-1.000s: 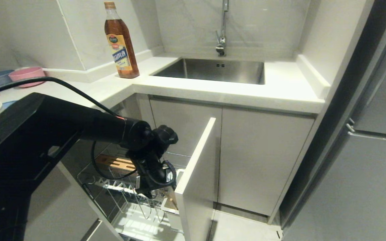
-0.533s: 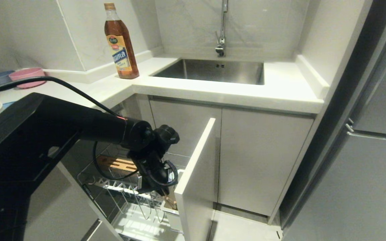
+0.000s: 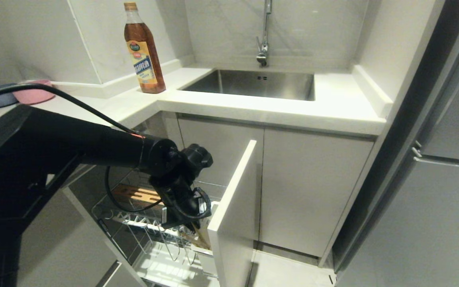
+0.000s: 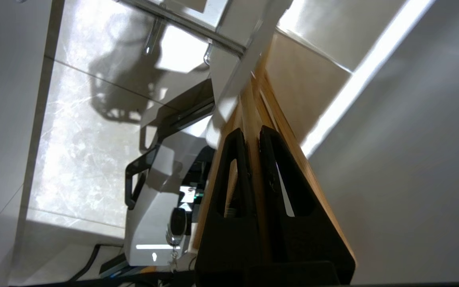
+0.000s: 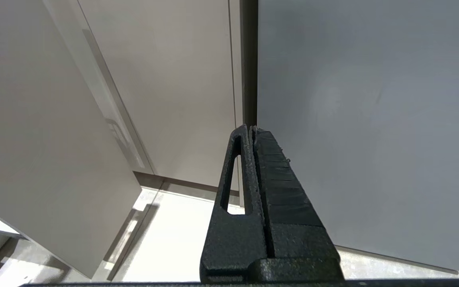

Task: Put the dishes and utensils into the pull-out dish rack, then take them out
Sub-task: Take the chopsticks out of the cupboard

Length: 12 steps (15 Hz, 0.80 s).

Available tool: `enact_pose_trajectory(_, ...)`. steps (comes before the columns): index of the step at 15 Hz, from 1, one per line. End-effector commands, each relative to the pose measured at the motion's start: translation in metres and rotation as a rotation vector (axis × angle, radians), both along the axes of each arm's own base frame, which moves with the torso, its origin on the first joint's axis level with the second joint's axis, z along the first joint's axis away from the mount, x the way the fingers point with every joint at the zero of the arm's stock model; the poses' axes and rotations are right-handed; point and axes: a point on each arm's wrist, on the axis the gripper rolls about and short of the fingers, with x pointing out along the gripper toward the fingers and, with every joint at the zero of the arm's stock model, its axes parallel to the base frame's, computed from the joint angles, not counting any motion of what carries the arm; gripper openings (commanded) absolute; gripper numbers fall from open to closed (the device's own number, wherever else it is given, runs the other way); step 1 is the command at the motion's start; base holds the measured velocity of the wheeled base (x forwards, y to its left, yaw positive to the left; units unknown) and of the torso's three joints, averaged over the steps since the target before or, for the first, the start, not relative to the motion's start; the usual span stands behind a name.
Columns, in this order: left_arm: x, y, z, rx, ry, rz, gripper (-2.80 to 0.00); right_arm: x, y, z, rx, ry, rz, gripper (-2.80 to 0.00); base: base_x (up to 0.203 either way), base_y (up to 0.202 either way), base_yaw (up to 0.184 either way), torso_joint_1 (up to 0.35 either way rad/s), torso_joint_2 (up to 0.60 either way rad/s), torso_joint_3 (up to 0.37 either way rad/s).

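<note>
The left claw point(image 3: 193, 228) was clenched on the chopsticks point(image 4: 253, 119), held low inside the pull-out dish rack point(image 3: 150, 223), just behind its white front panel point(image 3: 233, 199). The sticks were angled down toward the rack's utensil corner. The right claw point(image 5: 252, 131) was pressed closed on nothing, parked beside cabinet fronts.

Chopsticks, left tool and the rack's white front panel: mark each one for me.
chopsticks point(image 4: 253, 103): left wrist view, on the wooden shafts just beyond the fingertips.
left tool point(image 4: 252, 133): left wrist view, midway between its fingertips, shut on the chopsticks.
front panel point(image 3: 233, 207): head view, on its narrow top edge.
</note>
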Motion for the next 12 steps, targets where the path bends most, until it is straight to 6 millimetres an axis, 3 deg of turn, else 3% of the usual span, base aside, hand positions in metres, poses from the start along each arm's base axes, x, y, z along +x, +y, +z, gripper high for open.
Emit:
enact_pose_trajectory(1,-0.010,0.001,0.024,-0.028,-0.048,-0.004,-2.80,0.000,0.000,0.000,0.000,0.000,0.000,-2.80,0.000,0.000,0.000,0.000,0.00,0.000)
enact_pose_trajectory(9,-0.060,0.013,0.100,-0.110,-0.196,-0.025,-2.80,0.000,0.000,0.000,0.001,0.000,0.000,-2.80,0.000,0.000,0.000,0.000,0.00,0.000)
enact_pose_trajectory(12,-0.074,0.018,0.117,-0.102,-0.255,-0.020,-2.80,0.000,0.000,0.000,0.001,0.000,0.000,-2.80,0.000,0.000,0.000,0.000,0.00,0.000)
